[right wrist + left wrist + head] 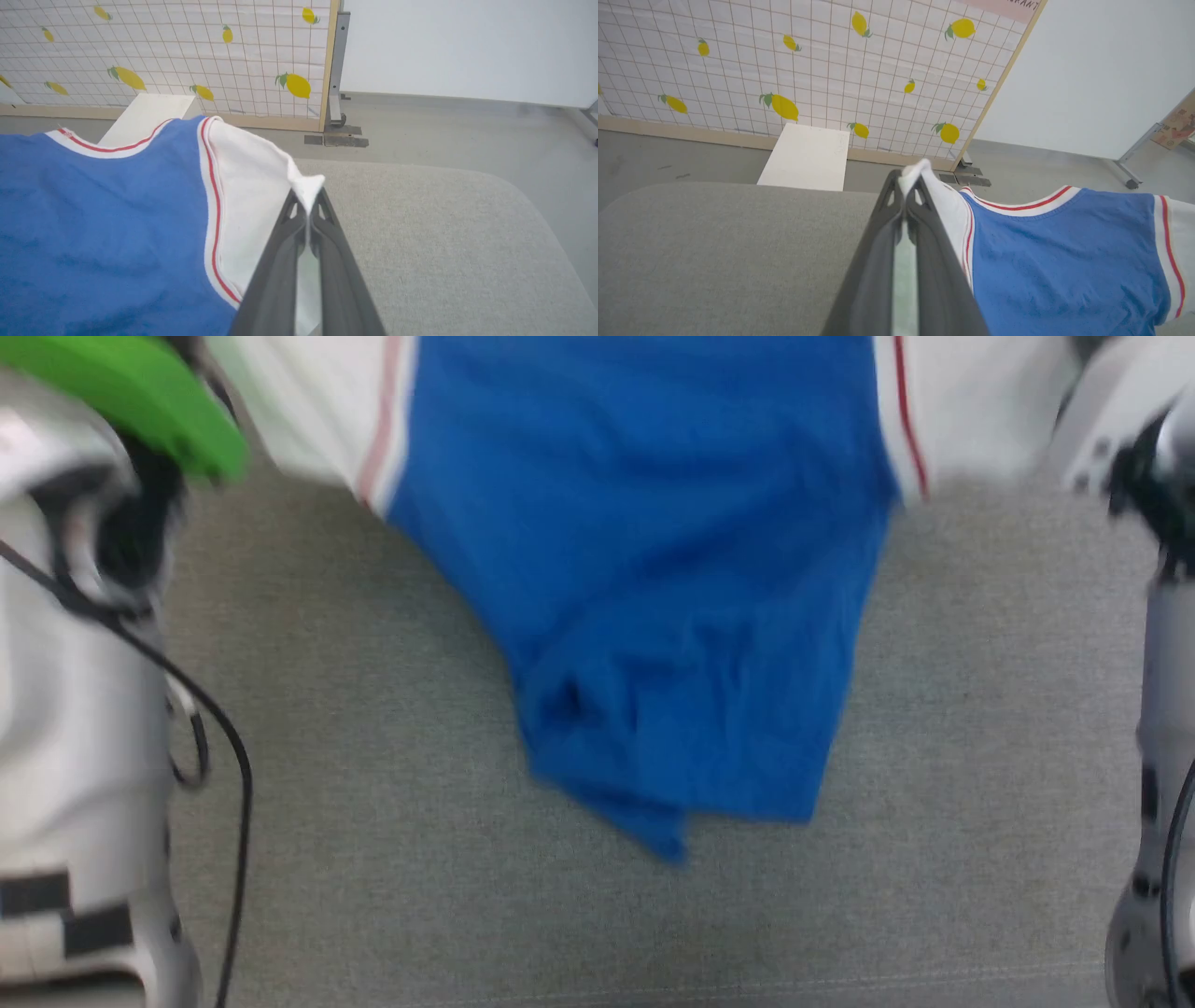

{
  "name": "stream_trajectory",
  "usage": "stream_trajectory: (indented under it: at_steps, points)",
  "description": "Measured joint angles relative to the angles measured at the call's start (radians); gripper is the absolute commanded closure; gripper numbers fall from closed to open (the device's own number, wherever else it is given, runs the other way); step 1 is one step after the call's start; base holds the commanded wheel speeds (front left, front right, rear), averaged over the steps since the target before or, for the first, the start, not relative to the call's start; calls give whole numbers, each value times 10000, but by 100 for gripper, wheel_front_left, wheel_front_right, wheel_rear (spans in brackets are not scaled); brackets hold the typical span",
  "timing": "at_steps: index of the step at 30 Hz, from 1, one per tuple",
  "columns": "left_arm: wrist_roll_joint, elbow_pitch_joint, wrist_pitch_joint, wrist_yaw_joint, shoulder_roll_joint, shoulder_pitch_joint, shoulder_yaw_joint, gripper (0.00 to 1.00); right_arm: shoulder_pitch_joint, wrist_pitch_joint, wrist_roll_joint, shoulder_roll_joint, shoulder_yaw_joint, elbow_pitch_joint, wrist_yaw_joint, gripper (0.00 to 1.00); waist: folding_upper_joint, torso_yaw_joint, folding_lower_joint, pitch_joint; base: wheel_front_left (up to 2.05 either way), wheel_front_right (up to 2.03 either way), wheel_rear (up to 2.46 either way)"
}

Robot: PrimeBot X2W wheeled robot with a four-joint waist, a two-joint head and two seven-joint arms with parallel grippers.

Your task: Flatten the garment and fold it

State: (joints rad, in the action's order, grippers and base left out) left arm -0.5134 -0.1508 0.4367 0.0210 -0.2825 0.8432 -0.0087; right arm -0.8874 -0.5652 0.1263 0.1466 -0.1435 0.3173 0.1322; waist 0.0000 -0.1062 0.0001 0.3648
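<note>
- Nearest the robot, the garment (653, 569) hangs with its blue hem bunched and crumpled, low over the grey surface (373, 821). The head view is too blurred to tell whether the hem touches it.
- The step in hand looks like spreading the shirt flat. It would go best to let the hem land first, then draw the shoulders away from the robot, so the body unrolls and no crumple is trapped underneath.
- The left end effector (906, 179) is closed on the tip of one white sleeve, and the right end effector (307, 196) is closed on the tip of the other. Both pinches are small, so a sharp tug could slip them.
- Hold both ends level and ease them apart, so the striped neck trim sits straight.
- Farther off, the surface offers room before its rounded far edge. Lower the shirt within that, short of the lemon-print screen (808, 70).
</note>
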Motion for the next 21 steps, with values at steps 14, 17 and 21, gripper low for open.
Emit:
stream_trajectory:
  at_steps: [14,17,21]
  points:
    - [966,-1131,-3753,-702,-111,5461,734,100,-5284,3628,-1578,-368,-752,782,0,100,0,-279,2,1912,0,0,0]
    - [1032,-1292,-4579,-732,-125,6234,830,100,-6137,4477,-1925,-489,-1248,903,0,100,0,-328,2,2128,0,0,0]
    - [899,-1383,-5561,-522,-13,6919,930,100,-6959,5639,-2082,-608,-1643,1035,0,100,0,-315,1,2164,0,0,0]
